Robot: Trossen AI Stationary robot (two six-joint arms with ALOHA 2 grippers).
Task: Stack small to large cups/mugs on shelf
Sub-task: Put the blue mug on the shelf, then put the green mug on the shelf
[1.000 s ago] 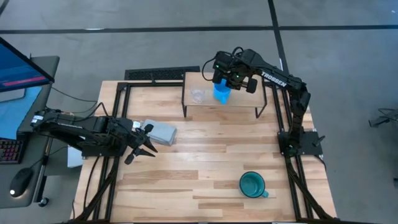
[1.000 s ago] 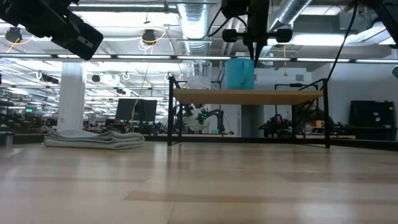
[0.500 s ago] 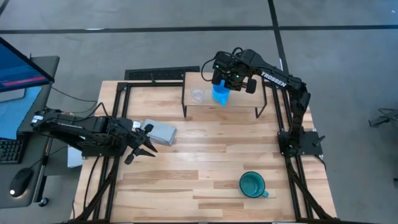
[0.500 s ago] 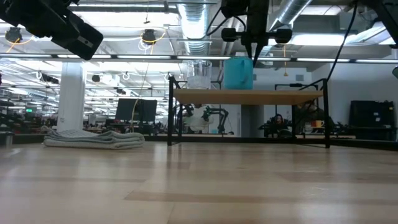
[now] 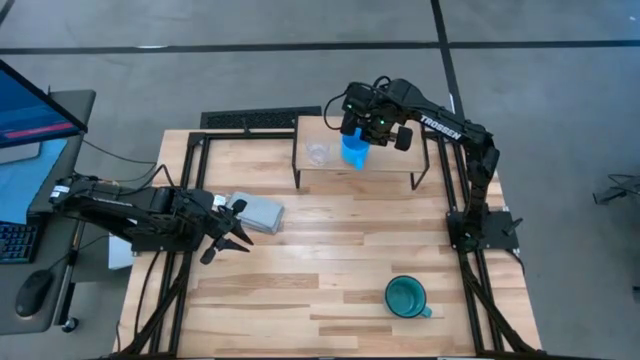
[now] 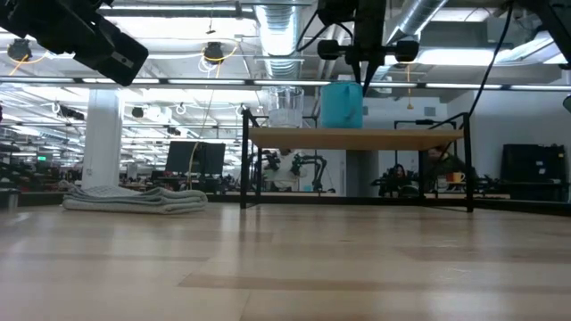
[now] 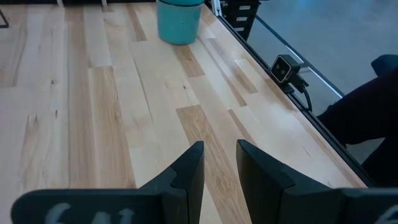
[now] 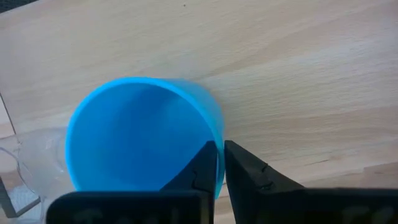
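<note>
on the near part of the table [image 5: 330, 260] a teal mug [image 5: 406, 296] stands upright and alone, handle toward the right arm's side, well apart from both arms. further in, the left gripper [image 5: 232, 236] hangs above the planks by the table's left edge, its fingers [image 7: 186, 171] parted a little with nothing between them; the left wrist view shows only bare wood and the teal mug beyond them. just beside that gripper lies a grey folded cloth, flat on the planks.

at the far edge stands the shelf [image 5: 375, 167], a pale board on black legs. on it the blue mug [image 5: 355, 151] sits upright near the middle, and a clear cup [image 5: 318, 153] stands just beside it toward the left arm's side; in the low view the clear cup [image 6: 284, 107] and blue mug [image 6: 343, 105] stand side by side on the board [image 6: 357, 138]. the right gripper [image 5: 368, 134] reaches down over the blue mug. in the right wrist view its fingers [image 8: 245, 171] straddle the mug's rim [image 8: 211, 134], one inside and one outside, with only a thin gap between them; whether they grip the wall or have just let go cannot be told.
</note>
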